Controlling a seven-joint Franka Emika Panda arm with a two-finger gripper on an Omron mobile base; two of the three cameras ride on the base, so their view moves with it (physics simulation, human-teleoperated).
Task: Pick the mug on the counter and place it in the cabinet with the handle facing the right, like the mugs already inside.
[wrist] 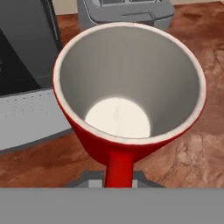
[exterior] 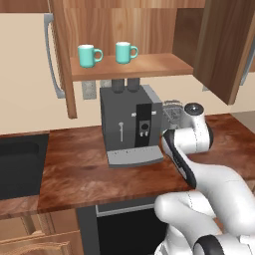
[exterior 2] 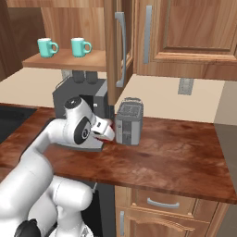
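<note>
Red mug [wrist: 131, 87]: mouth toward the hand view, pale interior showing, red handle [wrist: 119, 168] running down to the bottom edge of that frame between the fingers. In the right base view a sliver of it [exterior 2: 107, 124] shows at centre left, at the end of the arm.

Pincer [exterior 2: 105, 130]: closed narrow, and by the look of it clamped on the mug's handle, a grip that would let the handle's direction be chosen at placement.

Height: whether the mug rests on the worktop [exterior 2: 176, 157] or is just off it, I cannot tell.

Neighbours: grey toaster [exterior 2: 129, 122] just beside the mug, to its right in the right base view; dark coffee machine [exterior: 132, 124] on its other side, centre of the left base view. The gap is tight, so a lift before any swing seems wise.

Cabinet [exterior: 129, 45]: upper part of the left base view, doors open, shelf [exterior: 159, 64] bare to the right of the two teal mugs [exterior: 89, 55], both with handles pointing to frame right; that free stretch looks the natural spot
</note>
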